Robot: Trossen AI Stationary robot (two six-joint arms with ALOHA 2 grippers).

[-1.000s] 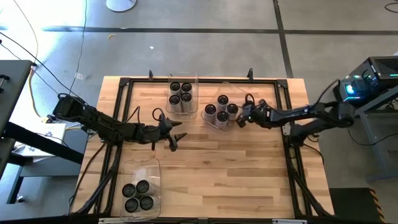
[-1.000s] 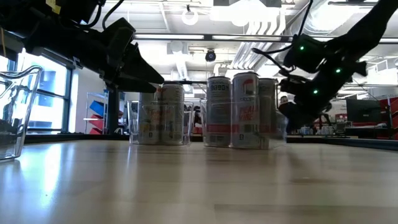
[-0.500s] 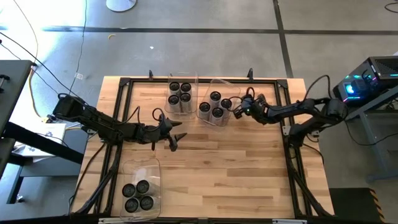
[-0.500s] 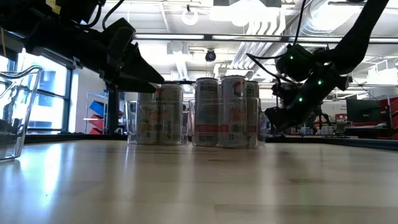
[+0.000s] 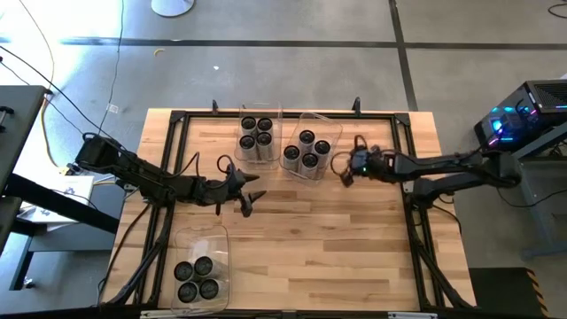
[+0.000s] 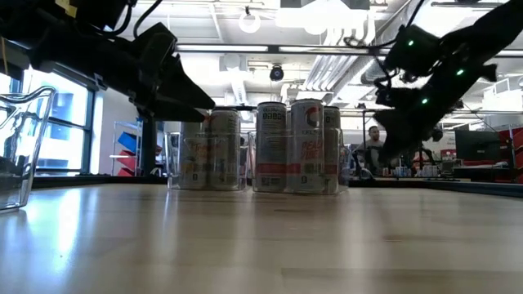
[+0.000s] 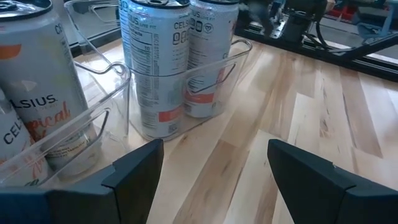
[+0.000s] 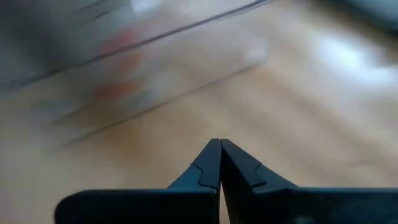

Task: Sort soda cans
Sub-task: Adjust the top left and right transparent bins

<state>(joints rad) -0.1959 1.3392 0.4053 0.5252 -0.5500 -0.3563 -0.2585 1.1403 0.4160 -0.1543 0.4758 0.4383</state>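
Fingers of the left gripper (image 5: 251, 198) stood wide apart and empty above the pale wooden table (image 5: 337, 248), its two dark pads (image 7: 134, 167) framing bare boards just short of the bins. Those of the right gripper (image 5: 344, 174) were pressed tip to tip, holding nothing, just beside the middle bin.

Twelve upright silvery-white soda cans with dark round tops were sorted into three clear rectangular plastic bins, four to each. One group of four cans (image 5: 257, 132) stood in the upright bin (image 5: 261, 110) at the table's far edge. Another four cans (image 5: 306, 152) filled the tilted bin (image 5: 325, 125) just beside it. The last four cans (image 5: 196, 278) sat in the bin (image 5: 200, 237) at the near left corner, well apart from the others.
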